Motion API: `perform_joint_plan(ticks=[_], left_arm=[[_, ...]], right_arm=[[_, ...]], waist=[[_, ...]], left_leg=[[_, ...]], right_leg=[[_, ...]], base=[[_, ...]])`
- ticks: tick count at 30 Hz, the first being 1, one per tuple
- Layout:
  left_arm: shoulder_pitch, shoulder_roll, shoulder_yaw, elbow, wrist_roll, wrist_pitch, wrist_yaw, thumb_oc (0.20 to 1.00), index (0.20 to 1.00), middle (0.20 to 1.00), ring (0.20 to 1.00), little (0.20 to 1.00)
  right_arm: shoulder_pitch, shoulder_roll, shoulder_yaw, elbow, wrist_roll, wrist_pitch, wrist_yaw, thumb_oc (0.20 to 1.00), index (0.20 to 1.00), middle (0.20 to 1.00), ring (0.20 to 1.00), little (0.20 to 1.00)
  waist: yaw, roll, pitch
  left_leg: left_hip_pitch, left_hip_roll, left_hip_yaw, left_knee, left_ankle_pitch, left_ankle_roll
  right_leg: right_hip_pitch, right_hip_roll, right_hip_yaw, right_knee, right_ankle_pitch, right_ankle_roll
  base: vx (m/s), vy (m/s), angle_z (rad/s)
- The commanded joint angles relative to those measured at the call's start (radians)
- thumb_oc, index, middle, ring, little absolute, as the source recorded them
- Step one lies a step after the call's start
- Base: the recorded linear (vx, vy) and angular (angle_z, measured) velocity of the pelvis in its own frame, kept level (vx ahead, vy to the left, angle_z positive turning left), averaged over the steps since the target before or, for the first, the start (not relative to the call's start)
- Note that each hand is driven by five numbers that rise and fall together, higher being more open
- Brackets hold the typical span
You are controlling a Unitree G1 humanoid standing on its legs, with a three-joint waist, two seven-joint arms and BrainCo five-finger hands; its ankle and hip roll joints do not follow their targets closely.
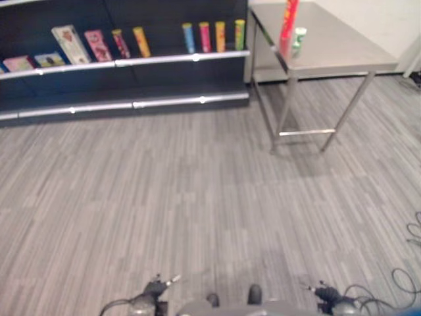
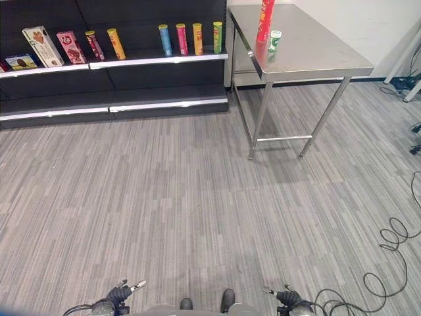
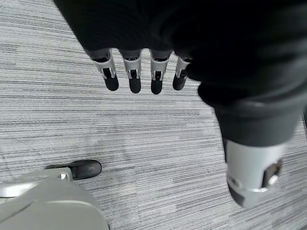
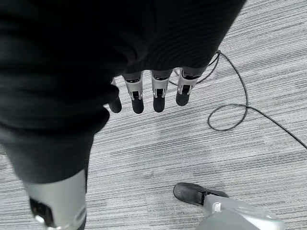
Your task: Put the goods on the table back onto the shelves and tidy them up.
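A: Where are the goods now?

B: Two stand on the worktop [image 2: 309, 56], near its left edge: a tall red tube [image 2: 266, 20] and, just beside it, a small green-and-white can [image 2: 274, 40]. The shelf [image 2: 158, 60] with the row of coloured tubes [image 2: 188, 38] is just left of the worktop.

A: And the robot hands?

B: The left robot hand [image 3: 139, 72] hangs over the floor, fingers straight, holding nothing. The right robot hand [image 4: 153, 93] is the same, relaxed and empty.

A: So the step is the approach?

B: I think yes. It is best to walk to the worktop's front corner, stop square to it, then reach for the tube low on its body, because it is tall and may tip.
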Motion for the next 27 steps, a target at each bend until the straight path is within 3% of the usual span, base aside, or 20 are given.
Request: perform_joint_plan(ticks=[1, 27], left_arm=[[-0.044, 0.024, -0.008, 0.035, 0.009, -0.018, -0.003, 1.000, 1.000, 1.000, 1.000, 1.000], [-0.037, 0.016, 0.005, 0.061, 0.013, -0.013, -0.003, 1.000, 1.000, 1.000, 1.000, 1.000]], right_arm=[[-0.042, -0.003, 0.042, 0.007, 0.000, -0.018, -0.003, 1.000, 1.000, 1.000, 1.000, 1.000], [-0.030, 0.006, 0.035, 0.014, 0.006, -0.015, -0.003, 1.000, 1.000, 1.000, 1.000, 1.000]], waist=[[-0.003, -0.050, -0.020], [-0.001, -0.055, -0.026]], left_leg=[[-0.016, 0.034, -0.045, -0.035, -0.016, -0.072], [-0.005, 0.024, -0.031, -0.037, -0.030, -0.067]], right_leg=[[0.068, -0.105, 0.023, 0.007, -0.108, 0.125], [0.075, -0.124, 0.015, 0.007, -0.101, 0.135]], base=[[0.00, 0.000, 0.00], [0.00, 0.000, 0.00]])
